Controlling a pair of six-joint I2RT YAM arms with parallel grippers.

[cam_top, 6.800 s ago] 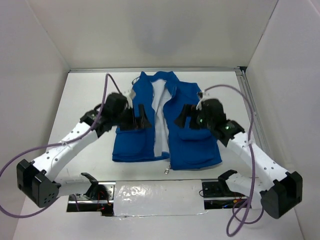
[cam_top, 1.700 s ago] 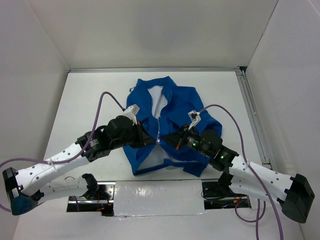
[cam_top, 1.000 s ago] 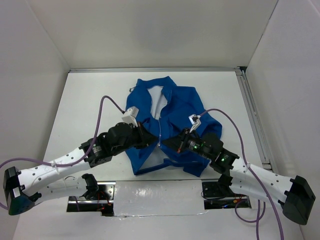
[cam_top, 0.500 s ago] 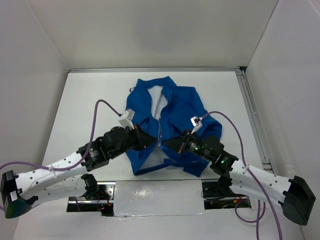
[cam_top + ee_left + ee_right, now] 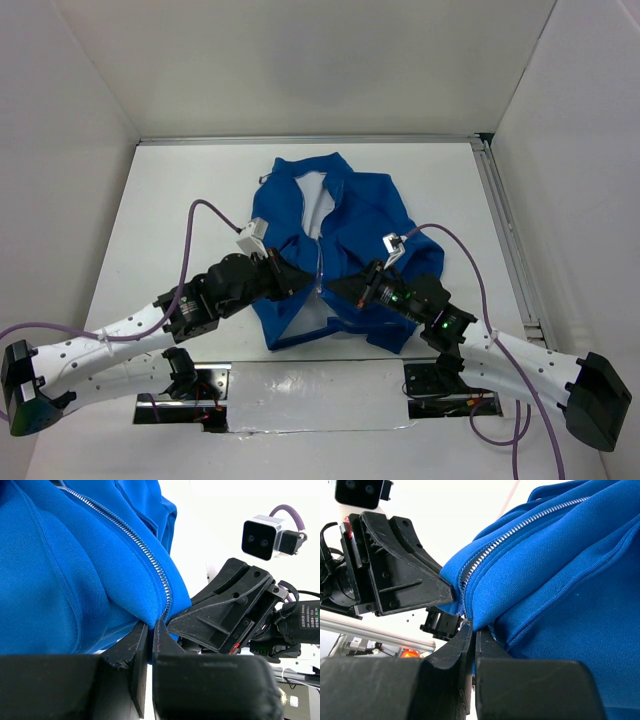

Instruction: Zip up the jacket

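The jacket [image 5: 345, 215] lies in the middle of the table [image 5: 170, 200]. Its collar is at the far side and its bottom edge is near the arms. The zipper [image 5: 149, 560] runs down the front to a small hump of cloth, and both my grippers meet there.

My left gripper [image 5: 150, 630] is squeezed nearly shut on the blue cloth just under the zipper's low end. My right gripper [image 5: 471, 630] is squeezed tight on the cloth on the other side. The two sit almost tip to tip.

Here is what could go wrong, I think. The cloth is soft and thin, so it may slip out if I pull hard. If the two sides are not lined up, the zipper may not catch. The grippers are so close that they may bump.

At the start the jacket lay flat and open, with lots of white lining [image 5: 318, 205] showing and one gripper on each side. Now the sides are pulled together and the bottom is bunched up. In the last half second almost nothing moved.
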